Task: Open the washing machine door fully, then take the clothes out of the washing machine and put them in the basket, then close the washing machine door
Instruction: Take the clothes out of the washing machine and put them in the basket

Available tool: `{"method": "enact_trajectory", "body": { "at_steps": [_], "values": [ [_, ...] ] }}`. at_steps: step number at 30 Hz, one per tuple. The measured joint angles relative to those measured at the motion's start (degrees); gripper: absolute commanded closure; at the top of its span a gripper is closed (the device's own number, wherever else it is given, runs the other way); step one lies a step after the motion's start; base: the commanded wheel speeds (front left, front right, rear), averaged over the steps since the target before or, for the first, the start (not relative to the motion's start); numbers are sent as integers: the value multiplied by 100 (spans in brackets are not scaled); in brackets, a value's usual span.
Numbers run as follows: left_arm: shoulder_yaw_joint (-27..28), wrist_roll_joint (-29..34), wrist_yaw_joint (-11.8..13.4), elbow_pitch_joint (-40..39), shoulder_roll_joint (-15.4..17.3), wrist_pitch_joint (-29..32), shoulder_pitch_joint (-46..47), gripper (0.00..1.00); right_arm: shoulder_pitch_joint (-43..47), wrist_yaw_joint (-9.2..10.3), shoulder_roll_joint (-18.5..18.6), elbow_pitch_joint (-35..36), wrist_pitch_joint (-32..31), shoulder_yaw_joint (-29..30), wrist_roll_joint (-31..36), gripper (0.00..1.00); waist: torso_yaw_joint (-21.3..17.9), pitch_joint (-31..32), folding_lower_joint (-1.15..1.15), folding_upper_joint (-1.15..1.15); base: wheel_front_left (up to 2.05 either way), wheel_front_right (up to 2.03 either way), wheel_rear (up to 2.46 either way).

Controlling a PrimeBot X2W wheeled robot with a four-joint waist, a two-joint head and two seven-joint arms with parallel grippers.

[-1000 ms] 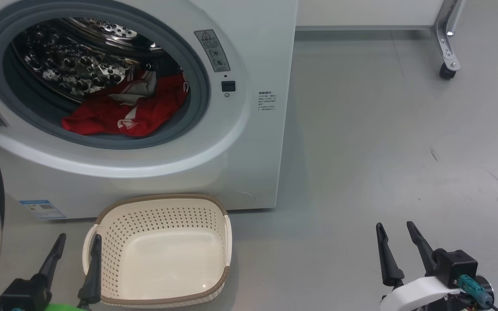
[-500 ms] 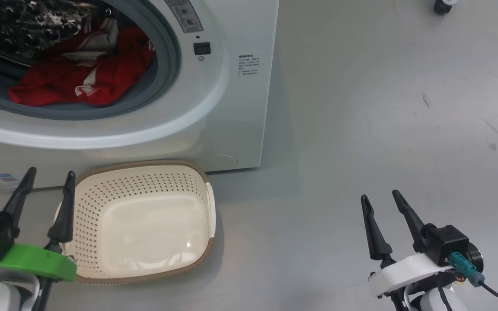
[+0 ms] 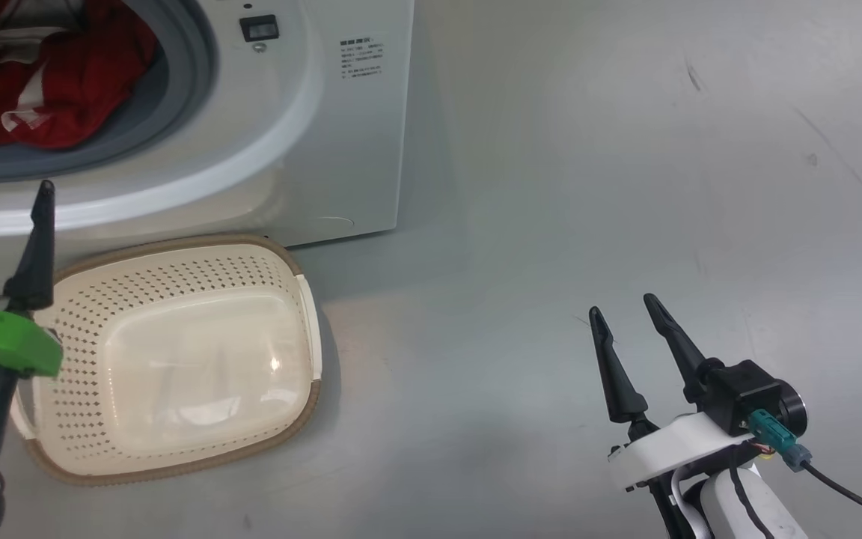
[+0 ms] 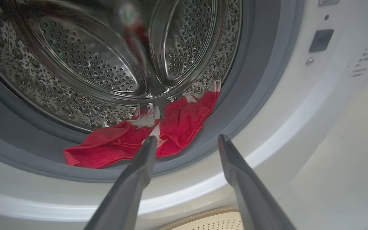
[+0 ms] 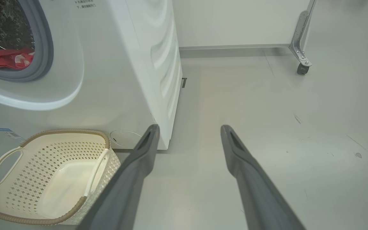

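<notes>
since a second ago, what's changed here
The head camera swung, shifting the whole picture up and left. The left gripper moved from beside the basket toward the washing machine opening, jaws open. Nothing was grasped or released. Unchanged: the clothes lie in the drum, the basket is empty, the right gripper hangs open over the floor.

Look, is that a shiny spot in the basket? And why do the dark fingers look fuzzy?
Head view: yes, a small white glare inside the glossy basket. Left wrist view: the left gripper, close to the lens, looks soft; the drum shows smeared red reflections. Right wrist view: the washing machine looks bowed at its corner.
</notes>
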State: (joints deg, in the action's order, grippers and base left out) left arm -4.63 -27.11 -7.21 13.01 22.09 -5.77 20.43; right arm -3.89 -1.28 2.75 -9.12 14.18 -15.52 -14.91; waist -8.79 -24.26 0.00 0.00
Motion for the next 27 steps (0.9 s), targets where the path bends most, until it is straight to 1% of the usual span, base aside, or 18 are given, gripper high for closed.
{"method": "enact_trajectory", "body": {
  "at_steps": [5,8,12,13,15,23,27],
  "values": [
    [158,-325,0,326,110,324,513,0,-136,71,-5,26,0,-127,-29,0,-222,-238,0,0,0,0,0],
    [188,-357,0,478,310,539,779,0,-199,104,-9,105,1,-237,-183,0,-353,-366,0,0,0,0,0],
    [151,-357,0,635,593,809,1110,0,-256,202,-13,147,1,-365,-331,0,-526,-525,0,0,0,0,0],
    [132,-359,0,683,646,886,1195,0,-272,204,-12,164,1,-393,-367,0,-572,-563,0,0,0,0,0],
    [78,-381,0,784,727,1058,1335,0,-289,274,-13,201,1,-461,-416,0,-659,-633,0,0,0,0,0],
    [-156,-583,0,1103,951,1697,1959,0,-388,413,-14,307,1,-690,-622,0,-956,-892,0,0,0,0,0],
    [-122,-699,0,1397,1027,2071,2309,0,-397,491,-19,337,1,-755,-720,0,-1062,-1011,0,0,0,0,0]
  ]
}}
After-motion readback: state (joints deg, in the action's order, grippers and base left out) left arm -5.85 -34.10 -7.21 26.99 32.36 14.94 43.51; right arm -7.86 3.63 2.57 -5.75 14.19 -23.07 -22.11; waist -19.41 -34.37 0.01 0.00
